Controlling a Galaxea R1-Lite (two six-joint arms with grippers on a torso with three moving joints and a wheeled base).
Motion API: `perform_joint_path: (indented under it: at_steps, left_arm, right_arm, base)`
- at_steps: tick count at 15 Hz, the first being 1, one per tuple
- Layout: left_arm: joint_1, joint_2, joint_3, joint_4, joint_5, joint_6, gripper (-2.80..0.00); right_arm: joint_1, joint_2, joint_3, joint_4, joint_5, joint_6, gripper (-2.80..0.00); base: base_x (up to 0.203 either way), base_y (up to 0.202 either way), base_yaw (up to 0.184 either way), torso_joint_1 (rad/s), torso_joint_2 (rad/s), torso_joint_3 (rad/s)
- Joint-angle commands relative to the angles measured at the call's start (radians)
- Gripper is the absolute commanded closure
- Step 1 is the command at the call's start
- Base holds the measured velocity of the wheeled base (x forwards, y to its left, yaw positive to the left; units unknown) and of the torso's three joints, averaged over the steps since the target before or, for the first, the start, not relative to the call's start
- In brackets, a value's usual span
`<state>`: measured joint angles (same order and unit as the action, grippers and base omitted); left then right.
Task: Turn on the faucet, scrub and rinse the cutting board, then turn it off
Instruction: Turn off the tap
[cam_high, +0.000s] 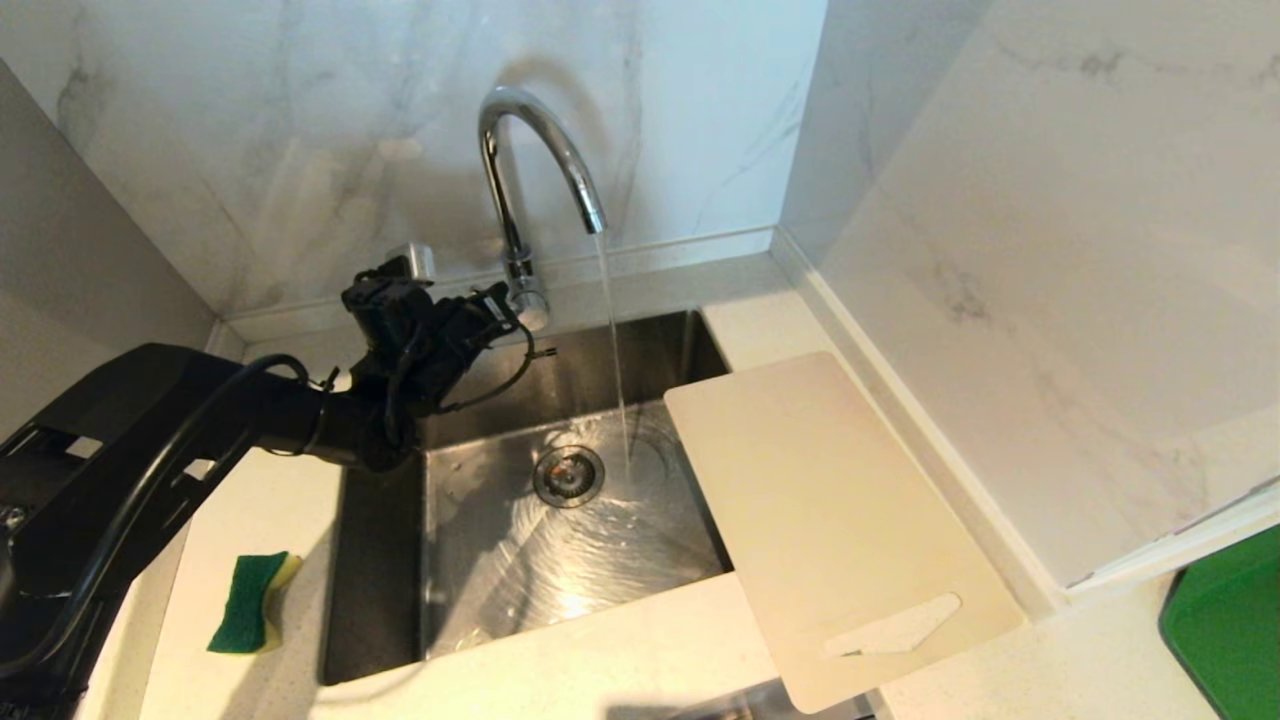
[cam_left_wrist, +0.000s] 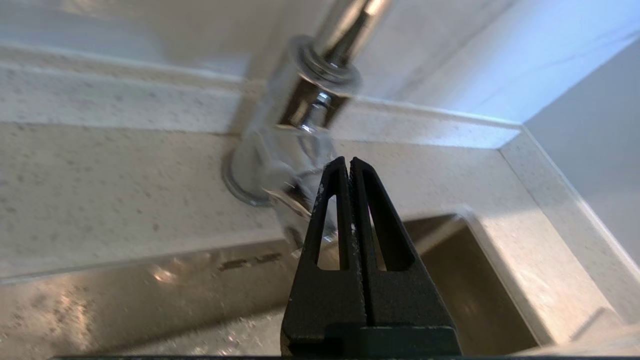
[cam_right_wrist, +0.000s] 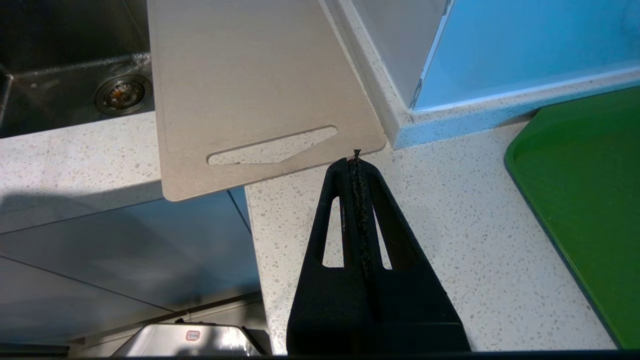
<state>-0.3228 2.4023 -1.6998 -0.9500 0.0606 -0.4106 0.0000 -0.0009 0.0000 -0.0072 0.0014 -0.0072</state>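
Faucet (cam_high: 530, 150) running: step one done | we find left gripper (cam_left_wrist: 348, 162) closed, empty, at the tap base | cutting board (cam_high: 830, 520) dry at sink's (cam_high: 380, 580) 3 o'clock | right gripper (cam_right_wrist: 356, 160) closed, idle | scrub, rinse, shut-off remain.

The faucet (cam_left_wrist: 295, 145) base is blurred beside the left gripper (cam_left_wrist: 348, 161), its spout cut off. The green tray (cam_high: 1228, 630) beyond the cutting board (cam_high: 830, 520) is cropped.
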Motion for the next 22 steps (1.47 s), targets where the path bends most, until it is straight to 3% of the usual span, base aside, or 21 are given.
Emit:
perform_joint_path:
  at_steps: [1, 22]
  left_arm:
    - [0.016, 0.024, -0.027, -0.003, 0.001, -0.002, 0.0]
    - [0.055, 0.057, -0.092, 0.024, -0.008, 0.0, 0.0]
  right_arm:
    - [0.0, 0.001, 0.002, 0.0, 0.0, 0.0, 0.0]
    - [0.0, 0.001, 0.002, 0.0, 0.0, 0.0, 0.0]
  base:
    - [0.0, 0.0, 0.0, 0.0, 0.0, 0.0]
    - [0.0, 0.0, 0.0, 0.0, 0.0, 0.0]
